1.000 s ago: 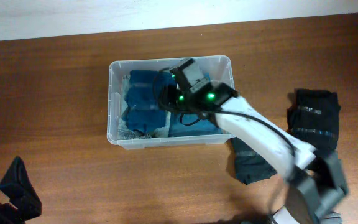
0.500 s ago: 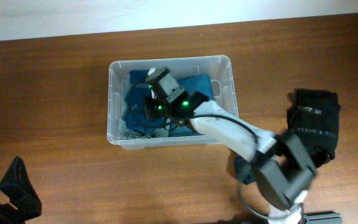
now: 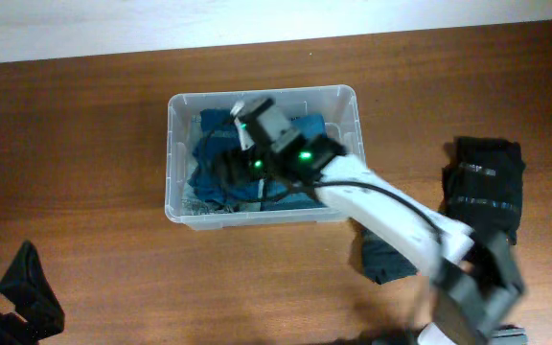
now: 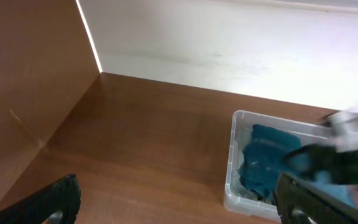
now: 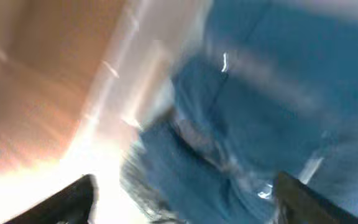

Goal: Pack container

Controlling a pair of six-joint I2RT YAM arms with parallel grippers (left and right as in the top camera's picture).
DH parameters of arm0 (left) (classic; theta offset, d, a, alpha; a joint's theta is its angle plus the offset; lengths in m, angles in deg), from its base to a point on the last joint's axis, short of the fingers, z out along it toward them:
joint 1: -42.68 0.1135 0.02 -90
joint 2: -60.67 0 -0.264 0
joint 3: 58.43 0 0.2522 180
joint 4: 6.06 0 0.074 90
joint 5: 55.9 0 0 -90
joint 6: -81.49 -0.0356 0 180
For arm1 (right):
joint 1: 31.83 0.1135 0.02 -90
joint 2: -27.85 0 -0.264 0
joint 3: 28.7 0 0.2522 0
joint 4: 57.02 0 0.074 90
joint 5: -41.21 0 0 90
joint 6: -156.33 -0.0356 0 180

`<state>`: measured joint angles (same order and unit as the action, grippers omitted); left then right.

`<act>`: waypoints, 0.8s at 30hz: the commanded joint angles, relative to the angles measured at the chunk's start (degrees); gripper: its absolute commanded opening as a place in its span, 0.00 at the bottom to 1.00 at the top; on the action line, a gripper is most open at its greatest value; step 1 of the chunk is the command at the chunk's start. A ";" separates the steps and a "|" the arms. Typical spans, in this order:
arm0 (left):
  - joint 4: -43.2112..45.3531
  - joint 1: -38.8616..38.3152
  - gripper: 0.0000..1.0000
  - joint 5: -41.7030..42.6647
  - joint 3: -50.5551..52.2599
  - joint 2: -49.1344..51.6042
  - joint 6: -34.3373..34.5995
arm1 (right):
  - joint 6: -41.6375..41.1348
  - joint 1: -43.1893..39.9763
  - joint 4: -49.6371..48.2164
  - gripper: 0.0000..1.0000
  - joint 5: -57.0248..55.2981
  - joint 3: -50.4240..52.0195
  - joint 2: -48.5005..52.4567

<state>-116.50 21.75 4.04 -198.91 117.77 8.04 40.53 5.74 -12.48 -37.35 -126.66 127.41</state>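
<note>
The container (image 3: 174,163) is a clear plastic bin at the table's middle, holding several folded blue cloths (image 3: 215,153). My right gripper (image 3: 230,169) reaches into its left half, just above the blue cloths. In the blurred right wrist view its fingers (image 5: 188,205) are spread wide over blue cloth (image 5: 260,112), with the container wall (image 5: 123,81) to the left. My left gripper (image 3: 22,297) rests at the front left corner, far from the container. In the left wrist view it is open and empty (image 4: 179,208), facing the container (image 4: 234,183).
A folded dark garment (image 3: 487,187) lies on the table at the right. Another dark garment (image 3: 383,259) lies in front of the container's right end, partly under my right arm. A pale wall (image 3: 161,19) borders the table's far edge.
My right arm swung left across the container, then shifted slightly back to the right, its gripper staying low over the blue cloths. The left arm has not moved.
</note>
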 commanded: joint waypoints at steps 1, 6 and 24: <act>0.02 0.11 1.00 -0.37 -0.09 0.13 0.55 | -3.26 -7.63 2.62 1.00 -7.04 -0.87 -15.65; 0.02 0.11 1.00 -0.37 -0.09 0.13 0.55 | -3.65 -25.62 10.69 0.99 -7.17 -0.87 -26.93; 0.02 0.11 1.00 -0.37 -0.09 0.13 0.55 | 18.29 -89.79 23.28 0.99 17.92 -0.09 -2.78</act>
<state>-116.48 21.75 4.04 -198.91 117.77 8.04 52.11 -81.36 10.61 -24.58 -127.38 117.60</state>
